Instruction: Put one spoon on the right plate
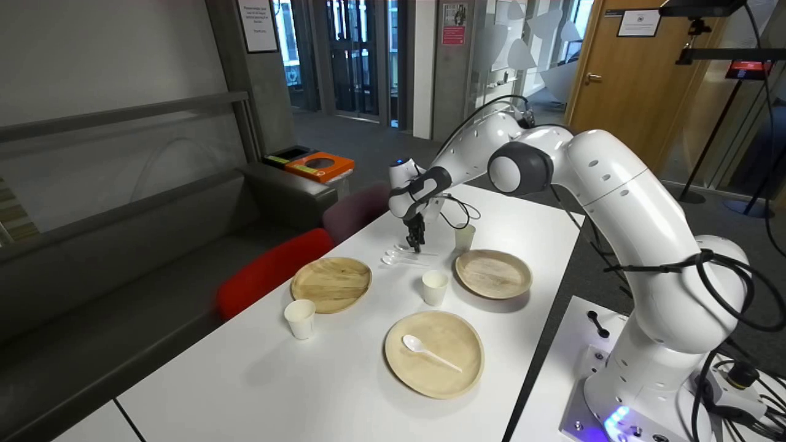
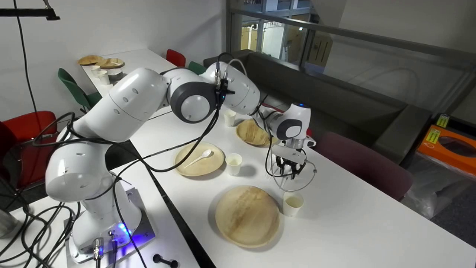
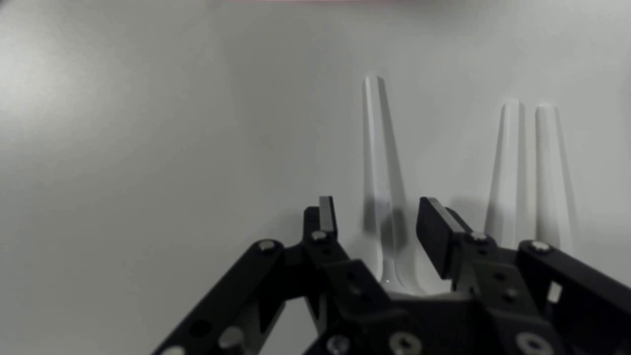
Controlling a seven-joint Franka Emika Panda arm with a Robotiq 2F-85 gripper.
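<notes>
The right plate, a round tan wooden dish with a darker rim (image 1: 493,273), holds nothing; the same plate (image 2: 247,216) is nearest in an exterior view. Three white spoons lie on the white table, their handles side by side in the wrist view. My gripper (image 3: 375,212) is low over them and open, one finger on each side of the leftmost spoon's handle (image 3: 373,108), with gaps showing on both sides. That spoon's bowl is partly hidden by the gripper. Two more handles (image 3: 508,148) lie outside the right finger. In an exterior view my gripper (image 1: 416,242) points down at the spoons.
A pale plate (image 1: 424,380) carries another white spoon (image 1: 430,353). A wood-grained plate (image 1: 331,284) lies toward the red chair (image 1: 276,270). Paper cups stand around: one (image 1: 465,236) beside the right plate, one (image 1: 435,287) mid-table, one (image 1: 301,318) farther off. Loose cables hang around the wrist.
</notes>
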